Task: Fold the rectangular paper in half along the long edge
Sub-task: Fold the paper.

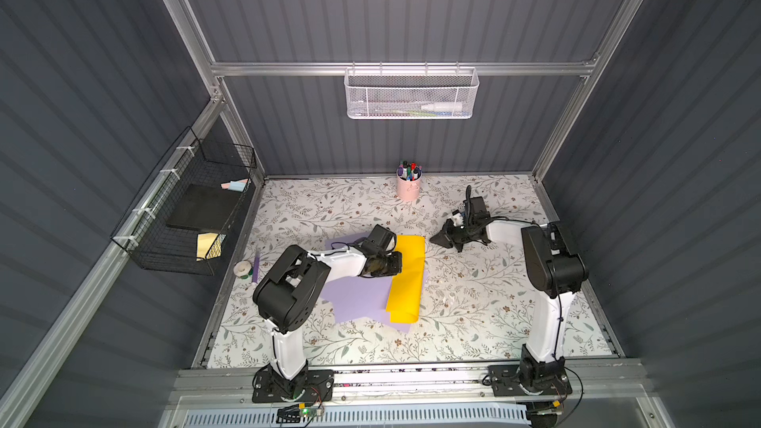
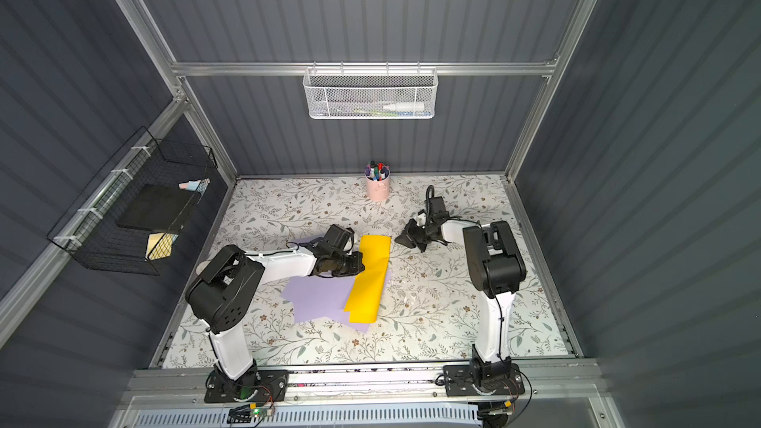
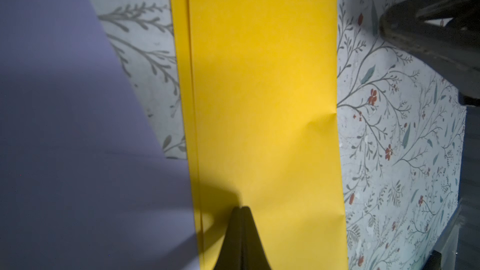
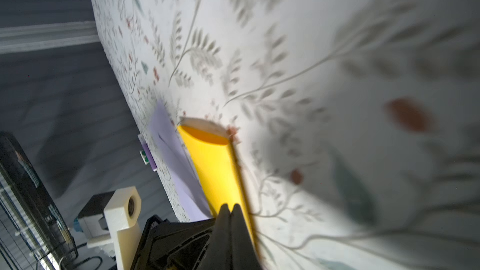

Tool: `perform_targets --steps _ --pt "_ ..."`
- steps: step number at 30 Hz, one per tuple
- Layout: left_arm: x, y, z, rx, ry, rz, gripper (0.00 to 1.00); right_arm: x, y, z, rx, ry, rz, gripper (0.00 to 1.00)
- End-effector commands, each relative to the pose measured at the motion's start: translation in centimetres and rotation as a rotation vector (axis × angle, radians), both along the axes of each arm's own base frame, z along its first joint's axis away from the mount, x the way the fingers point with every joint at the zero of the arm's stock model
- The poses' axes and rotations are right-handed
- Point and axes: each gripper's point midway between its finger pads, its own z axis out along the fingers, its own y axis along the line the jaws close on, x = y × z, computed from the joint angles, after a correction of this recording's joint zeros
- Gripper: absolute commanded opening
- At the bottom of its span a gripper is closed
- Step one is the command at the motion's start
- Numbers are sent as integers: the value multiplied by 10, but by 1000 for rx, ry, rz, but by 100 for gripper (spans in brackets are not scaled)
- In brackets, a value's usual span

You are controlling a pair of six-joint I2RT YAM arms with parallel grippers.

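The yellow paper (image 1: 407,277) (image 2: 368,277) lies doubled over lengthwise on purple sheets (image 1: 358,294) mid-table. In the left wrist view its top layer (image 3: 259,100) stops a little short of the lower layer's long edge. From the right wrist view, the paper's (image 4: 215,167) far-side end bulges open like a tube. My left gripper (image 3: 241,207) (image 1: 396,262) is shut with nothing in it, its tip down on the top layer near the open long edges. My right gripper (image 4: 230,205) (image 1: 432,239) is shut and holds nothing, low beside the paper's far right corner.
A pink cup of pens (image 1: 408,187) stands at the back of the floral table. A tape roll (image 1: 243,268) and a purple pen (image 1: 255,265) lie at the left edge. A black wire basket (image 1: 185,207) hangs on the left wall, a white mesh basket (image 1: 412,94) on the back wall.
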Motion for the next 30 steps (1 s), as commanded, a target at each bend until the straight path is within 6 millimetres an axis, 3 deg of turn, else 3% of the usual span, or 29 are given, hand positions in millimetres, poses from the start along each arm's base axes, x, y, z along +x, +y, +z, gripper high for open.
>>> perform_targets --steps 1,4,8,18,23,27,30 --pt "-34 29 -37 145 131 -5 0 -13 19 -1 7 7 42 0" --pt "-34 29 -38 148 133 -6 0 -20 29 -14 4 39 57 0" --pt "-34 30 -38 150 136 -6 0 -24 23 -32 -9 72 32 0" --pt "-35 30 -40 155 142 -8 0 -52 -36 -72 -56 182 -79 0" --pt "-34 30 -39 155 138 -7 0 -51 -58 -57 -48 161 -119 0" --pt "-34 31 -39 157 141 -6 0 -47 -53 -30 -53 107 -105 0" --pt "-35 31 -40 158 140 -7 0 -50 -40 -12 -35 78 -67 0"
